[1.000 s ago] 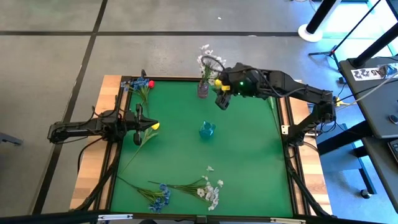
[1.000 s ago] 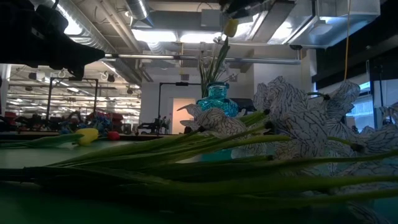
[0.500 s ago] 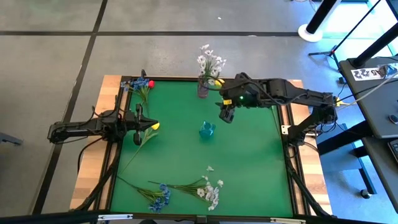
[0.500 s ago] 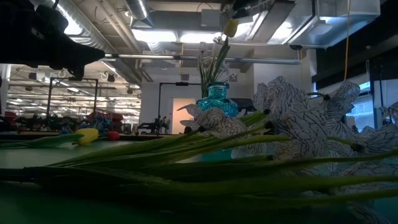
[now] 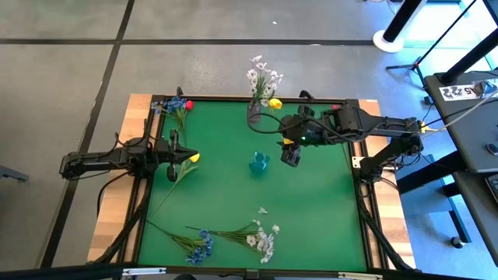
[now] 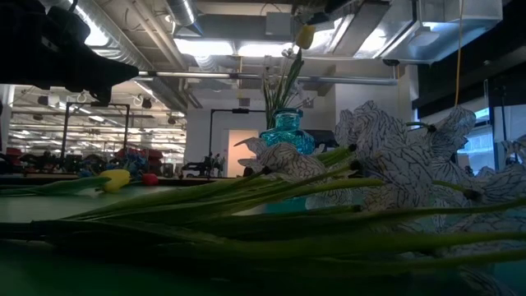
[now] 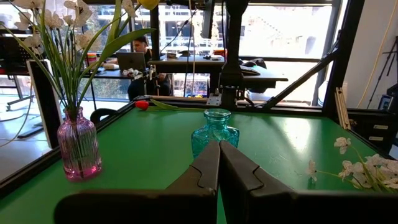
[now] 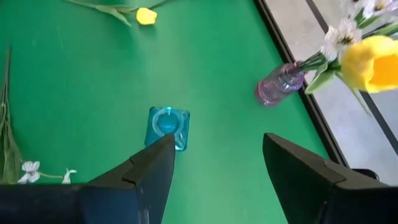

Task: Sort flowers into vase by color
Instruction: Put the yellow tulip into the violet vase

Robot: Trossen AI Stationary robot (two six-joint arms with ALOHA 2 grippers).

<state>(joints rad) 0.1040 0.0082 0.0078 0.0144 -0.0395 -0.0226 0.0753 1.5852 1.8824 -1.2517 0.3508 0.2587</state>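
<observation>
Yellow tulip bud [image 5: 275,103] among white sprays [image 5: 263,76] in pink vase [image 5: 254,113], right pincer [image 5: 291,159] spread, empty.

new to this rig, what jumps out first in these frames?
The pink vase at the table's far edge stands out, holding white sprays and a yellow tulip. The right tool hangs open and empty beside the blue vase, which stands empty at mid-table. The left tool is shut by a loose yellow tulip; blue and white flowers lie along the near edge.
</observation>
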